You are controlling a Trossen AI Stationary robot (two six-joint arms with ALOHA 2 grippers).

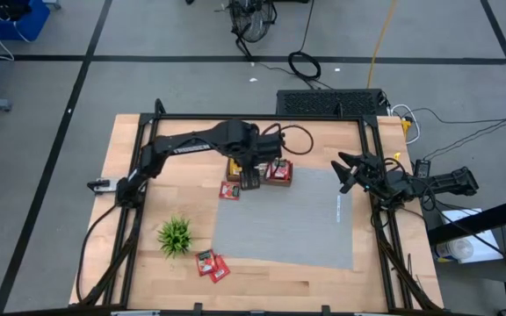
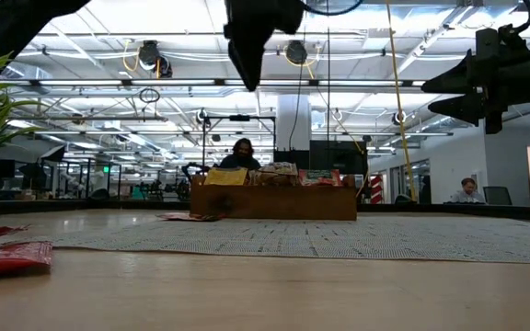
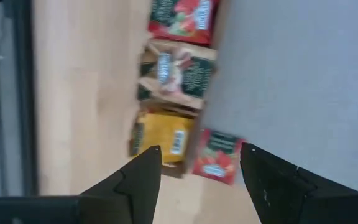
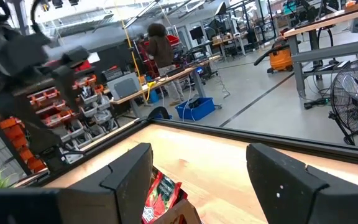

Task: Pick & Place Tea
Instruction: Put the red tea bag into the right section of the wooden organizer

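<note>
High view: left gripper [image 1: 251, 182] is hovering, jaws wide and empty, over tea packets [image 1: 278, 171] in the tray [image 1: 234, 167] near the table's [image 1: 130, 149] far edge; right gripper [image 1: 344, 172] is waiting, jaws wide, at the right edge.

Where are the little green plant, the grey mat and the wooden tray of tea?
green plant [image 1: 175, 234], high view, middle of its leaves
grey mat [image 1: 297, 219], high view, bare middle
wooden tray [image 2: 274, 202], low view, front wall

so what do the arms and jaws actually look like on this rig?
Both arms are dark, nearly black, with jointed segments. The left arm carries a looped black cable near its wrist; the right arm trails thin cables by the table edge. Each ends in two blunt, wedge-shaped black fingers.
</note>
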